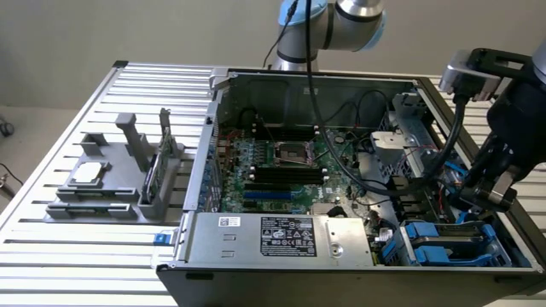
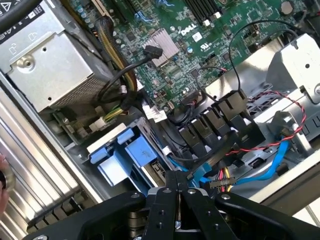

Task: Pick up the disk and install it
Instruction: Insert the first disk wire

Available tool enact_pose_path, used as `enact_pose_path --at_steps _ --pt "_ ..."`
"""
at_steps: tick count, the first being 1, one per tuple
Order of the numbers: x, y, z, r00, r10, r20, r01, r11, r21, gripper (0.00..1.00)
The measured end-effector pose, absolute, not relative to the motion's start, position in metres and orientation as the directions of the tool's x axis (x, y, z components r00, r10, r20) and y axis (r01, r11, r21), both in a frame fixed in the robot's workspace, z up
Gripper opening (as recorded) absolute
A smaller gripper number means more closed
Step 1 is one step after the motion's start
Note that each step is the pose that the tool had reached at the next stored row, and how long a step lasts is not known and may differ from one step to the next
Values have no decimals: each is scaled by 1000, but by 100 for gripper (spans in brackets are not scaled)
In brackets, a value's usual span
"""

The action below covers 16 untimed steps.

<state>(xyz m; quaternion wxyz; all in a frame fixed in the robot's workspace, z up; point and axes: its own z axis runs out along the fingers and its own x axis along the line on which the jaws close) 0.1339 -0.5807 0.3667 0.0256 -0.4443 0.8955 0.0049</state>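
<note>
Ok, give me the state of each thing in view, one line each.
computer case: lying flat, side open.
claw: shut, holding nothing.
disk: sitting inside the case, not gripped.
chip: resting in the grey holder.

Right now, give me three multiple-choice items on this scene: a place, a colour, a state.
1. Relative to the computer case, the grey fixture stands: A inside it; B at the exterior view's left, on the slatted table; C on top of it.
2. The drive carrier rails are: A blue; B red; C yellow.
3. The fingers are: A wide apart; B gripping a cable; C shut.
Key: B, it stands outside the case wall; A, blue plastic in the bay; C, the tips meet.
</note>
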Motion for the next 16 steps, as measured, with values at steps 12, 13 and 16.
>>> enact_pose_path --at_steps 12,13,16 --pt "134 -581 361 -740 -669 -62 -670 742 -4 11" --pt "134 -581 361 -752 -656 -62 -658 753 -3 11" --pt "134 -581 359 -783 -618 -63 -619 785 -2 11"
